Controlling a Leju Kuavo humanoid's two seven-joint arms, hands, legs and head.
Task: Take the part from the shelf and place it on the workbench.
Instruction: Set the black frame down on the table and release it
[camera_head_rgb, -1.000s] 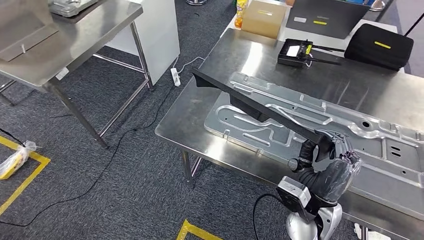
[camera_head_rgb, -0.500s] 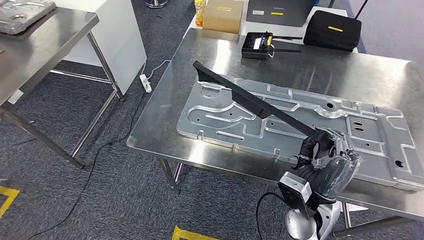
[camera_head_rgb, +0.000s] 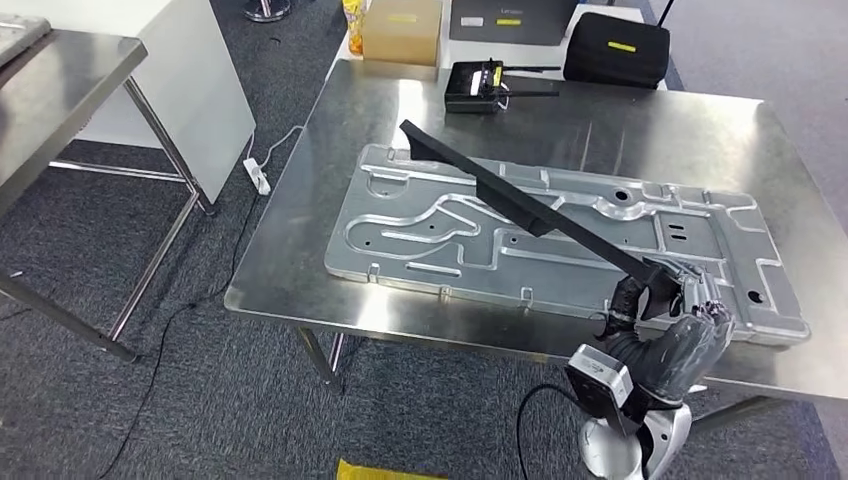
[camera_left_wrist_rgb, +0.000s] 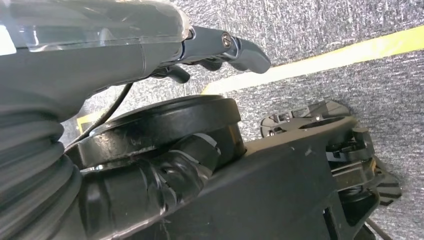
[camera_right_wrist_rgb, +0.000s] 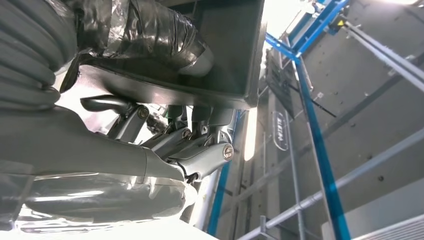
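Nearest the camera, the right hand (camera_head_rgb: 672, 312) comes up from the bottom edge on a silver arm with a black ribbed wrist cover, at the near right edge of the workbench (camera_head_rgb: 300, 245). Its fingers are wrapped around the near end of a long black part (camera_head_rgb: 520, 205). The right wrist view shows the same grasp from close: the thumb pressed on one face of the part (camera_right_wrist_rgb: 220, 50), darker fingers (camera_right_wrist_rgb: 200, 150) curled round its edge. The left hand (camera_left_wrist_rgb: 150, 55) hangs low over grey carpet with a yellow floor line (camera_left_wrist_rgb: 320, 60); its fingers are curled in with nothing visibly in them, though the view is partly blocked by dark robot parts.

The part runs as a narrow strip from the right hand diagonally up and away to the left, its far end raised above the bench. It sits in the air over a large stamped metal panel (camera_head_rgb: 420, 235) lying flat on the workbench; whether the strip touches the panel anywhere cannot be told.

Further back on the workbench, a small black device with antennas (camera_head_rgb: 475, 85). Beyond it, on a surface past the far edge, a cardboard box (camera_head_rgb: 403, 30), a black case (camera_head_rgb: 615, 50) and a dark laptop (camera_head_rgb: 505, 18). To the left on the carpet, a white power strip (camera_head_rgb: 259, 176) with cable, a white cabinet (camera_head_rgb: 200, 90), and a second steel table (camera_head_rgb: 60, 100).
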